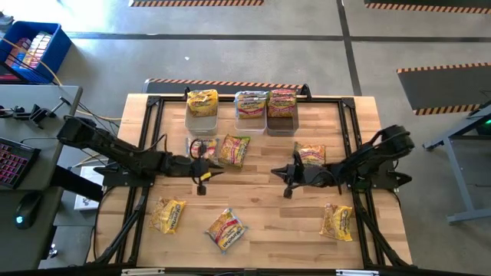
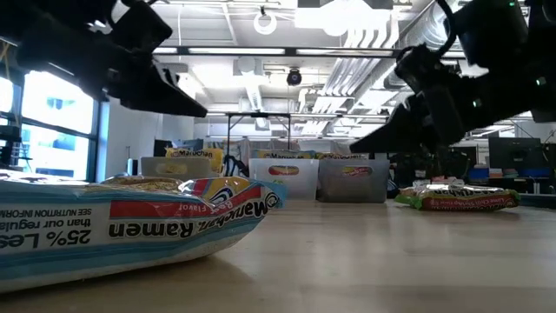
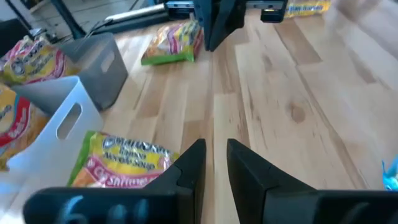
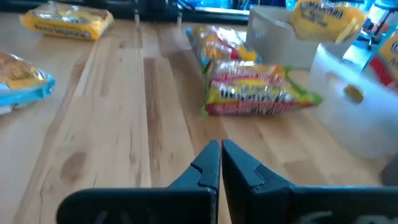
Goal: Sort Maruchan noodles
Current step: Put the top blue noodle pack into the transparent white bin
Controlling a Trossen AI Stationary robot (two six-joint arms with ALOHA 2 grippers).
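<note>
Ramen packets lie scattered over a wooden table point(image 1: 261, 211) as two dark arms reach toward its middle; three bins stand in a row at the table's far edge, a clear bin point(image 1: 201, 119) holding a yellow packet point(image 1: 202, 100), a middle bin point(image 1: 250, 120) holding a pale packet point(image 1: 251, 103), and a dark bin point(image 1: 281, 123) holding a red-and-green packet point(image 1: 282, 102); just in front of the bins lie a red-printed packet point(image 1: 202, 147) and a green-edged packet point(image 1: 235, 149); the left gripper point(image 1: 204, 182) hangs just in front of those two, its fingers point(image 3: 249, 171) a narrow gap apart with nothing between them; the right gripper point(image 1: 288, 184) hovers near the table's centre, fingers point(image 4: 245, 168) pressed together and holding nothing, with another packet point(image 1: 310, 154) just behind it toward the dark bin; nearer the front edge lie three more, a yellow packet point(image 1: 168, 215) toward the left, a blue-trimmed packet point(image 1: 227, 229) in the middle, and a yellow packet point(image 1: 337, 221) toward the right.
</note>
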